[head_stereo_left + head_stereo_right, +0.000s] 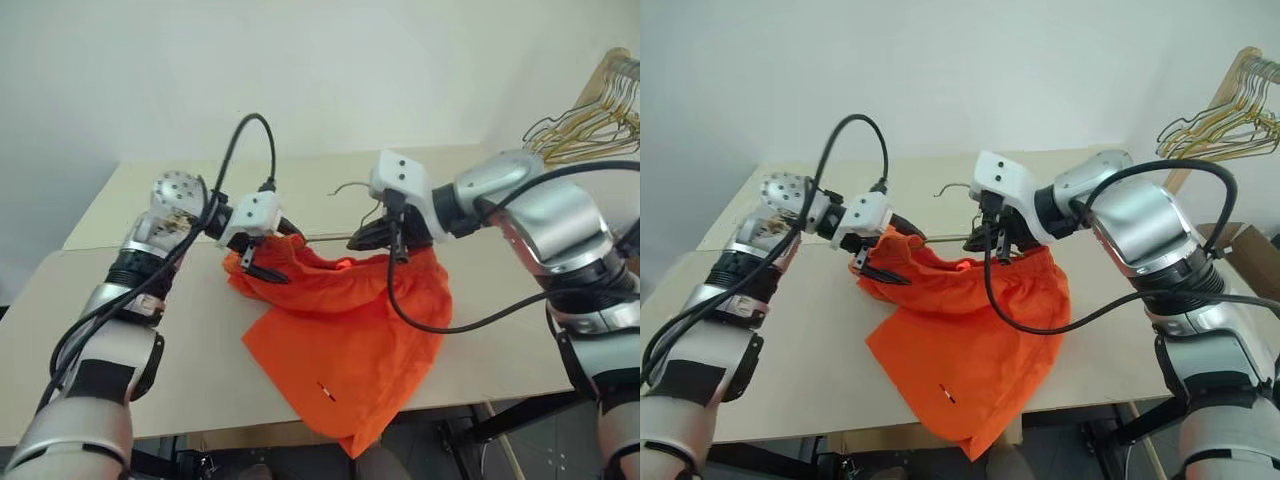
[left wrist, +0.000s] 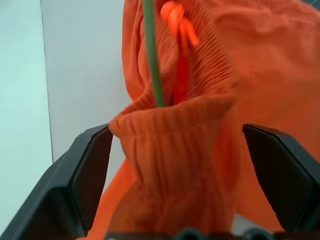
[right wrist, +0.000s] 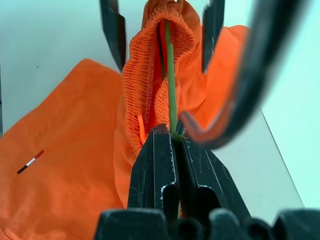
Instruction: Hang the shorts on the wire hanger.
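Mid-threading: right hand [image 3: 170, 137] pinches the wire hanger [image 3: 171, 75], apparently inside the shorts [image 1: 345, 350] waistband; left hand [image 2: 175, 150], wide open, must regrip the fabric.

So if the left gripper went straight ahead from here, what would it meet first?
Most likely the shorts: their gathered waistband sits between the open left gripper's fingers, with the wire hanger just beyond.

Bright, even, diffuse light, apparently from overhead. Soft, faint shadows on the counter [image 1: 200, 330] beneath the shorts [image 1: 345, 345]. No harsh glare. Head views sharp, slightly curved toward edges. Wrist views fairly sharp up close: claw fingers [image 2: 85, 170] distinct, waistband fabric clear.
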Controlling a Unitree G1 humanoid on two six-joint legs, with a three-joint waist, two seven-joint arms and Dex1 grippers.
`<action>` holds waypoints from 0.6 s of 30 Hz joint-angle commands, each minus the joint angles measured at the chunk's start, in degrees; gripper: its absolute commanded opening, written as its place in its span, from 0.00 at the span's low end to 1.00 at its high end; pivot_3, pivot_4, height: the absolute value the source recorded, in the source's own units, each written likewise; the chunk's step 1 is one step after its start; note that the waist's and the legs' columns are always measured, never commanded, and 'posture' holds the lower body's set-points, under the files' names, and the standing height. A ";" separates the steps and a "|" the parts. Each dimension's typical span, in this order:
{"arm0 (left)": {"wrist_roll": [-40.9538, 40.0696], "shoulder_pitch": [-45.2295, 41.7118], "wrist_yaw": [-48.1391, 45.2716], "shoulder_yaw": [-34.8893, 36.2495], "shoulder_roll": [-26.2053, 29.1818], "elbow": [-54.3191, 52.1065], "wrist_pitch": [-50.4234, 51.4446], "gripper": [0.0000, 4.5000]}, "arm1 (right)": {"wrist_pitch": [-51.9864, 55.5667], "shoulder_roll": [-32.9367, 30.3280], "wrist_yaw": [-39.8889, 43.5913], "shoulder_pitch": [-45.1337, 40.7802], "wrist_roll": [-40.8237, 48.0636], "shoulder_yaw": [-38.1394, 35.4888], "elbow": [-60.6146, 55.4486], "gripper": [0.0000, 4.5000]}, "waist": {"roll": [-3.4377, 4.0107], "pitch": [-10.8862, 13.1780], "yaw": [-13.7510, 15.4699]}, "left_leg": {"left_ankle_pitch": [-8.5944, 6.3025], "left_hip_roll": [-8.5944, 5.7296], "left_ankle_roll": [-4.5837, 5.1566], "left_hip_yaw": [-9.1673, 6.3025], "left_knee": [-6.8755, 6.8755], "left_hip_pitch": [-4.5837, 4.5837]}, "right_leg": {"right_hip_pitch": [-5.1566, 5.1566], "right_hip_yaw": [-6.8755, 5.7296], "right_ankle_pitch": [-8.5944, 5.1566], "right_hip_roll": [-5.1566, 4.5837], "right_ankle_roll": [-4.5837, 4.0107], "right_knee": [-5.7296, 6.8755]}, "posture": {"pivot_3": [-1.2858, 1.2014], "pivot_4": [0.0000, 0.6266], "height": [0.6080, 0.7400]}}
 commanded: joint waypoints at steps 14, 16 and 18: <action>3.75 -3.30 2.64 1.80 -3.26 4.92 -1.62 0.14 | -0.63 -1.39 1.50 -3.40 -2.41 -1.48 -0.02 0.00 | 0.00 0.00 -2.00 | 0.01 0.00 0.01 -0.36 -0.01 0.01 | 0.00 -0.01 -0.01 -0.01 0.00 0.03 | 0.44 0.00 1.00; 3.78 -3.08 2.71 2.09 -3.25 4.89 -1.53 0.00 | -1.75 -1.23 1.08 -2.92 -2.68 -1.99 -0.03 0.00 | 0.00 0.00 -2.01 | 0.01 0.00 0.01 -0.36 -0.01 0.01 | -0.01 -0.01 0.00 -0.01 0.00 0.03 | 0.44 0.00 1.00; 3.54 -2.87 2.71 2.50 -3.30 4.81 -1.27 0.00 | -3.91 -1.02 0.04 -1.98 -3.28 -2.77 -0.27 0.00 | 0.00 0.00 -2.03 | 0.01 0.00 0.01 -0.38 -0.02 0.01 | -0.01 -0.01 -0.01 -0.01 0.01 0.03 | 0.44 0.00 1.00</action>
